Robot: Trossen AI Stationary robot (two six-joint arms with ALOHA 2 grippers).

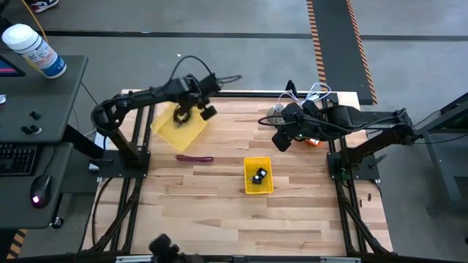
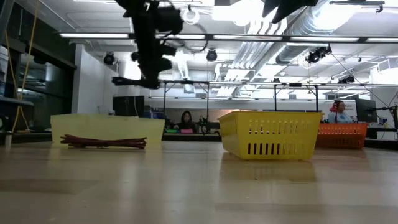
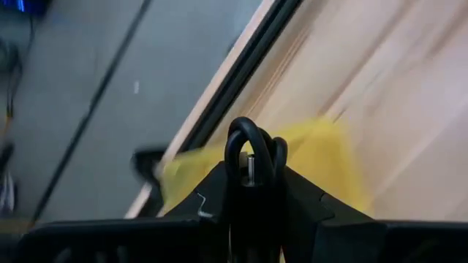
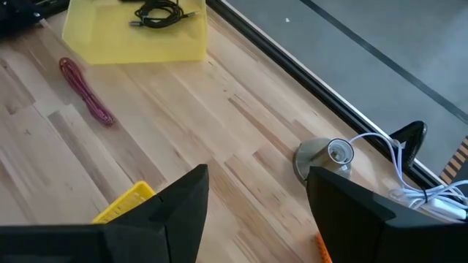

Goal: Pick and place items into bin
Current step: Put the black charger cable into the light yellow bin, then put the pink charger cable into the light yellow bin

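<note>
My left gripper (image 1: 191,111) (image 3: 250,183) is up over the flat yellow tray (image 1: 179,128) (image 4: 135,33) near the table's far left, shut on the coiled black cable (image 1: 183,115) (image 4: 157,11). A long red cord (image 1: 194,158) (image 2: 102,142) (image 4: 86,91) lies flat on the wood in front of the tray. Two tiny black blocks (image 1: 259,175) sit in the yellow basket (image 1: 257,186) (image 2: 270,134). My right gripper (image 1: 280,140) (image 4: 256,212) hangs open above the table, right of the basket. The white packets are out of view. My left gripper pinches a loop of the cable's coil (image 3: 245,135) between its two fingers (image 3: 212,190), and the loop sticks out past the fingertips. The fingers come from above, slanting down. In the low view the cable (image 2: 127,81) is lifted clear above the tray (image 2: 106,127).
A grey metal cone (image 1: 274,117) (image 4: 322,157) stands near the far edge with white cords (image 1: 314,93) (image 4: 409,186) beside it. An orange thing (image 1: 314,142) lies by the right arm. Bare wood stretches across the near half of the table (image 1: 241,226).
</note>
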